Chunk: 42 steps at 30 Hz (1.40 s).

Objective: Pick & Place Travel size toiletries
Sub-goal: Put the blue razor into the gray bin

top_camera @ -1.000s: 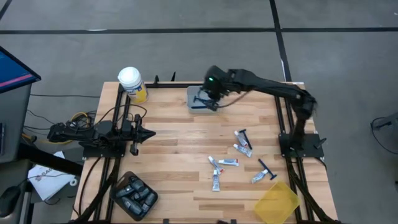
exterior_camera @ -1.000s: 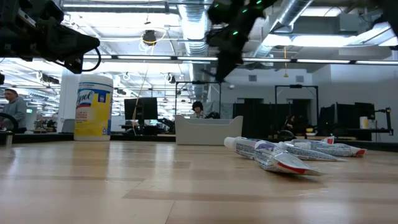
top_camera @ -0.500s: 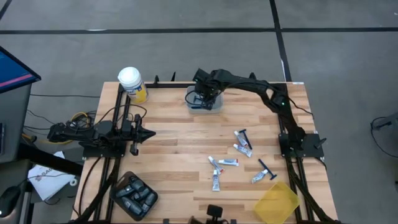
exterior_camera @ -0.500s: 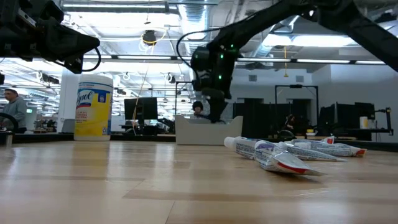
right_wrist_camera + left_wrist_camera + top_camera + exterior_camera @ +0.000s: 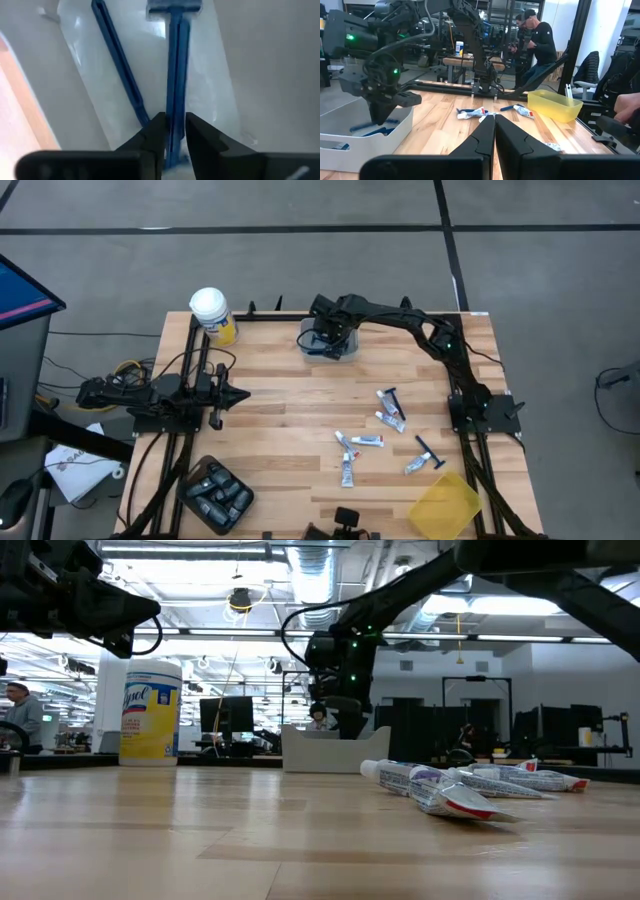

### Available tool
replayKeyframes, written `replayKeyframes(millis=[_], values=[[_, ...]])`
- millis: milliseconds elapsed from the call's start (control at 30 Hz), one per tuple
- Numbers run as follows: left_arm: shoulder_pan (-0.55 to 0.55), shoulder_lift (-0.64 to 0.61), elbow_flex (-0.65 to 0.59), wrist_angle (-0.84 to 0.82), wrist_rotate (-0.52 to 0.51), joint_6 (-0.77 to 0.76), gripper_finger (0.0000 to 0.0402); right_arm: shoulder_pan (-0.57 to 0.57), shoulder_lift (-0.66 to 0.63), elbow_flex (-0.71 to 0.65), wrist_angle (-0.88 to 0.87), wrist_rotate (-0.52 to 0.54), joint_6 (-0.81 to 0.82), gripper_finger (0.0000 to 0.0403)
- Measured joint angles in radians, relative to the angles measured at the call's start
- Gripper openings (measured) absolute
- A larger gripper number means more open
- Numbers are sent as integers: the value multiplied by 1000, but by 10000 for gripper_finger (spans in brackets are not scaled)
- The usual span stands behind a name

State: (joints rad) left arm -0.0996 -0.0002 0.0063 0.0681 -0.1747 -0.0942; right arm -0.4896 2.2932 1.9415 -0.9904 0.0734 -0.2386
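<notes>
With the right gripper point(image 5: 171, 131) low inside the white tray point(image 5: 345, 351) at the worktop's far edge, jaws narrowly parted around a blue razor point(image 5: 175, 75), the handle could snag on them and lift out; left jaws pressed together.

The high view looks straight down on the whole wooden surface point(image 5: 290, 420) and both arms, from well above. The low view sits at surface height and faces level across it into the room, sharing with the high view the white tray point(image 5: 325, 750) and the yellow jar point(image 5: 150, 712). The left wrist view looks across the surface at that same tray point(image 5: 365, 135); the right wrist view looks into it from very near, past its own fingers point(image 5: 155, 135).
</notes>
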Motion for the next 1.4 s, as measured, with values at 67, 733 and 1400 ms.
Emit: replayKeyframes(millis=[67, 733, 1400], values=[[0, 0, 0, 0, 0, 0, 8, 0, -1, 0, 2, 0, 3, 72], [0, 0, 0, 0, 0, 0, 8, 22, -430, -39, -358, -61, 270, 204], [0, 0, 0, 0, 0, 0, 8, 218, -935, -1111, 89, -50, 926, 217]])
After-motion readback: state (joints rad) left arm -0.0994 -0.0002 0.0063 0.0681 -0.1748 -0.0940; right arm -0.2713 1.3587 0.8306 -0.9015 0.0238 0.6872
